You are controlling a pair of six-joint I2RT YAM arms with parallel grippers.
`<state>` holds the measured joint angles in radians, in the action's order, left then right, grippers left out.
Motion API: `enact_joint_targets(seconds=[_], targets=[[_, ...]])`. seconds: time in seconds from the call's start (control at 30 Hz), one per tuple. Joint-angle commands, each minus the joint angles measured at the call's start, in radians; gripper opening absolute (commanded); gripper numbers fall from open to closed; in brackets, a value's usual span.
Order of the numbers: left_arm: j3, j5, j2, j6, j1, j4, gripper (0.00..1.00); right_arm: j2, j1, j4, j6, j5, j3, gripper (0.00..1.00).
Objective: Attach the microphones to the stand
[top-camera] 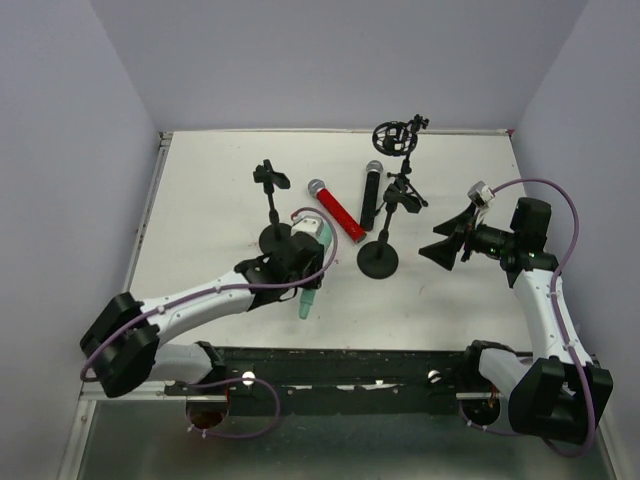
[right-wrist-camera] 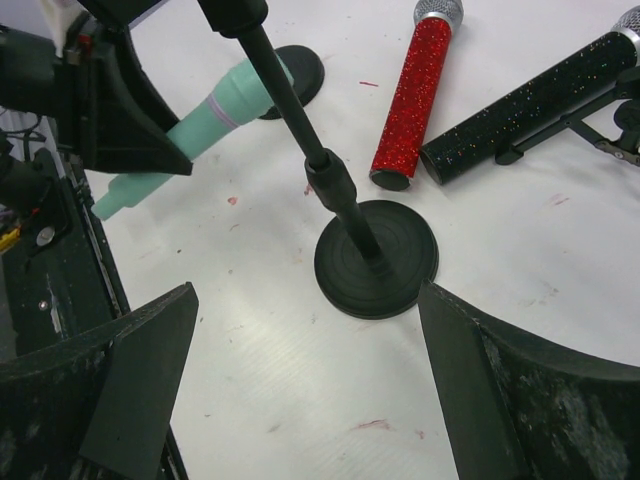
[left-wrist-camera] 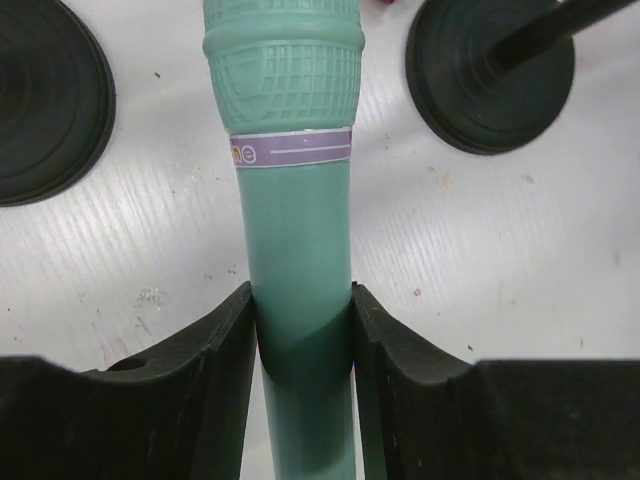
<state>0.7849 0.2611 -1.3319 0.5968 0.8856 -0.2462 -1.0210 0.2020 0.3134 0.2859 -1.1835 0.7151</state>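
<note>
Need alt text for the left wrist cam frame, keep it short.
The left claw grips a mint-green microphone by its smooth handle, below a purple band and the grid-textured head. Two black round stand bases sit on the white table, one at the upper left and one at the upper right with its pole showing.

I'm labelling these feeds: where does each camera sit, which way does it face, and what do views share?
Top external: above and behind the bases, looking down on the white table; left arm and right arm show whole.
Left wrist: on the left arm, looking along the left jaws, closed on the mint-green microphone, towards two stand bases.
Right wrist: on the right arm, looking left past the right jaws, open, at a stand, the red microphone and the black microphone.
Shared: all three show the mint-green microphone.
</note>
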Motion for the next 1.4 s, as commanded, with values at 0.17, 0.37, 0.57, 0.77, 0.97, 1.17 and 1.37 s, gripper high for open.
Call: enact_joint_targets(seconds=[0.17,0.37,0.57,0.77,0.97,1.17,1.37], targets=[[-0.185,-0.169,0.459,-0.153,0.004,0.200,0.00,0.002,0.002,0.120,0.029,0.021,0.111,1.00],[-0.119,-0.258,0.652,-0.235,0.004,0.213,0.00,-0.017,0.000,0.499,0.192,0.041,0.395,1.00],[0.078,-0.393,0.603,-0.311,0.006,0.218,0.00,-0.068,0.000,0.691,0.191,-0.103,0.685,1.00],[0.362,-0.539,0.360,-0.360,0.027,0.311,0.00,-0.105,-0.001,0.346,-0.254,-0.370,0.727,1.00],[0.631,-0.589,0.099,-0.374,0.073,0.328,0.00,-0.094,-0.012,0.027,-0.608,-0.395,0.767,1.00],[0.773,-0.597,-0.052,-0.361,0.121,0.317,0.00,-0.088,-0.029,-0.068,-0.717,-0.370,0.777,1.00],[0.818,-0.596,-0.116,-0.341,0.148,0.321,0.00,-0.077,-0.036,-0.178,-0.833,-0.355,0.765,1.00]])
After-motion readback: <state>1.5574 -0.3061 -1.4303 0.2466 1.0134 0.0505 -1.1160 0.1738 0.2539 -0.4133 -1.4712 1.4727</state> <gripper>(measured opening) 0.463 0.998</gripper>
